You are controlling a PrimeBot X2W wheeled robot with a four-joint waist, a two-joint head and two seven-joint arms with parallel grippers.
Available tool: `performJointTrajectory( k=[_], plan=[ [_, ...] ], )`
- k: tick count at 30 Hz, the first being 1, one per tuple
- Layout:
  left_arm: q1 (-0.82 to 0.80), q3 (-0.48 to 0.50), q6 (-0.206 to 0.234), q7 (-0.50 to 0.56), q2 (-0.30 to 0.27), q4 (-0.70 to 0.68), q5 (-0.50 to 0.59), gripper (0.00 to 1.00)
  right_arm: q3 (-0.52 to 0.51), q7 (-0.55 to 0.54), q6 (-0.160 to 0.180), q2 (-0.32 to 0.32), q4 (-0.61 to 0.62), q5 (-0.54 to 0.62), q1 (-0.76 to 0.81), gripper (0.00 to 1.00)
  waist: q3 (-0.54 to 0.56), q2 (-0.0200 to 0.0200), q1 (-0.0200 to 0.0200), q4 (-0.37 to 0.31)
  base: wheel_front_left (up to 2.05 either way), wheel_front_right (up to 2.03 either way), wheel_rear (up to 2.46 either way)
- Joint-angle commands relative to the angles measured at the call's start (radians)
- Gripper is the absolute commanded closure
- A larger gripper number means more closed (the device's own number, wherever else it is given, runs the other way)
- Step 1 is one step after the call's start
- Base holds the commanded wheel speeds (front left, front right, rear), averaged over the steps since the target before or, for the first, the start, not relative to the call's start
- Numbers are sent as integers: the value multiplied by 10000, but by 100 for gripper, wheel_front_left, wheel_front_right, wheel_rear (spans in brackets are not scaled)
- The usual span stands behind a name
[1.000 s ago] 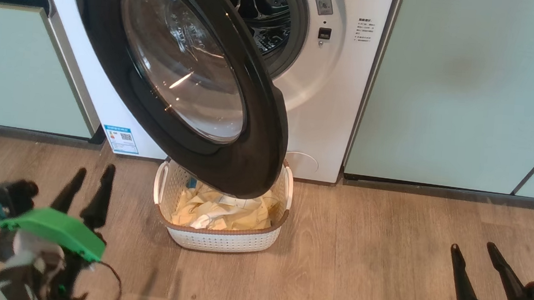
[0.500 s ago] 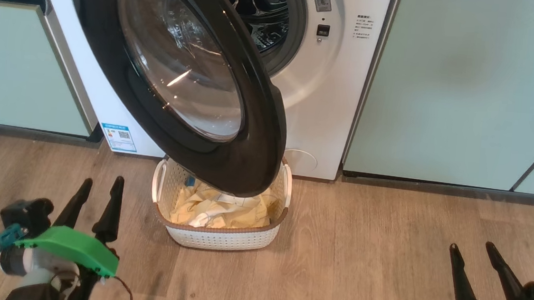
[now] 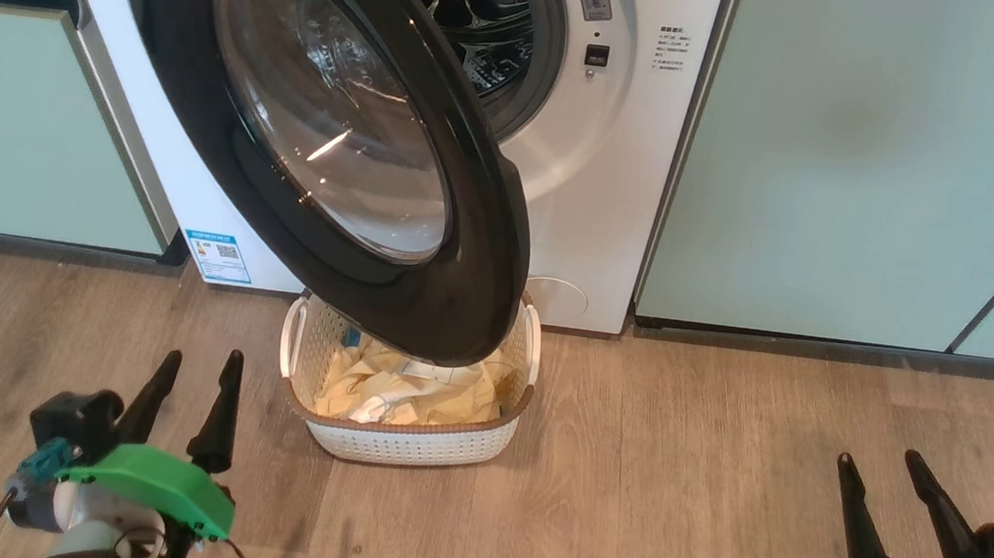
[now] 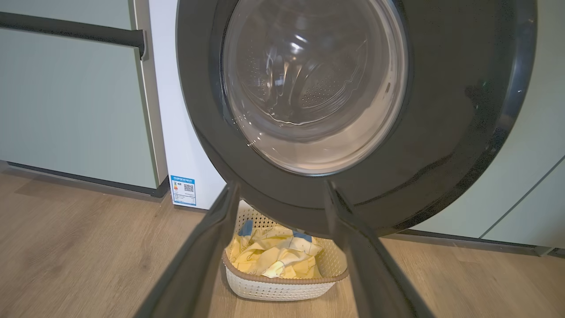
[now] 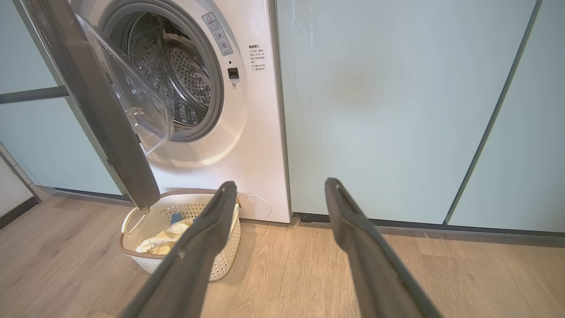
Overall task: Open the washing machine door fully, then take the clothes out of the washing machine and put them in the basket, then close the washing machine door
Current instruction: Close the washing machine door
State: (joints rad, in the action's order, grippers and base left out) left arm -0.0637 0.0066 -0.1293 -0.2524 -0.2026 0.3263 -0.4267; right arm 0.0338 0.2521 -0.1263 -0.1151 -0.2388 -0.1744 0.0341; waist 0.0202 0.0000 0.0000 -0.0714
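Left of the basket (image 3: pixel 412 450), left jaws closer now

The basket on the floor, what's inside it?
Pale yellow clothes with white and blue bits lie crumpled in the basket. The open washing machine door hangs over its back part in the head view, and the clothes cover the basket's floor.

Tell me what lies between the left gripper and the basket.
Bare wood floor, as the head view shows: nothing sits between the left gripper and the basket.
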Motion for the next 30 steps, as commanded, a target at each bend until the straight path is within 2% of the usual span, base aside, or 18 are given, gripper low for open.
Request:
performJointTrajectory(
  k=[1, 21, 22, 23, 24, 25, 30],
  plan=[
    [-358, 525, -13, -93, -136, -253, 172, 0, 134, 97, -44, -50, 342, 28, -326, 0, 10, 0, 0, 11, 0, 0, 0],
    [-515, 956, -13, -93, -91, 71, 766, 0, 224, 97, -44, -52, 330, 22, -277, 0, 78, 0, 0, 122, 0, 0, 0],
    [-522, 962, -13, -93, -97, 82, 773, 0, 283, 97, -44, -64, 314, 17, -274, 20, 77, 0, 0, 129, 0, 0, 0],
    [-528, 974, -13, -93, -99, 92, 786, 0, 322, 97, -44, -80, 304, 6, -278, 55, 76, 0, 0, 133, 0, 0, 0],
    [-533, 994, -13, -93, -93, 104, 805, 0, 322, 97, -44, -96, 316, -11, -298, 82, 74, 0, 0, 139, 0, 0, 0],
    [-537, 1009, -13, -93, -84, 113, 823, 0, 298, 97, -44, -106, 333, -50, -322, 100, 73, 0, 0, 141, 0, 0, 0],
    [-526, 1047, -13, -93, -48, 205, 978, 0, -196, 97, -44, -167, 826, -396, -707, 100, 65, 0, 0, 186, 0, 0, 0]
  ],
)
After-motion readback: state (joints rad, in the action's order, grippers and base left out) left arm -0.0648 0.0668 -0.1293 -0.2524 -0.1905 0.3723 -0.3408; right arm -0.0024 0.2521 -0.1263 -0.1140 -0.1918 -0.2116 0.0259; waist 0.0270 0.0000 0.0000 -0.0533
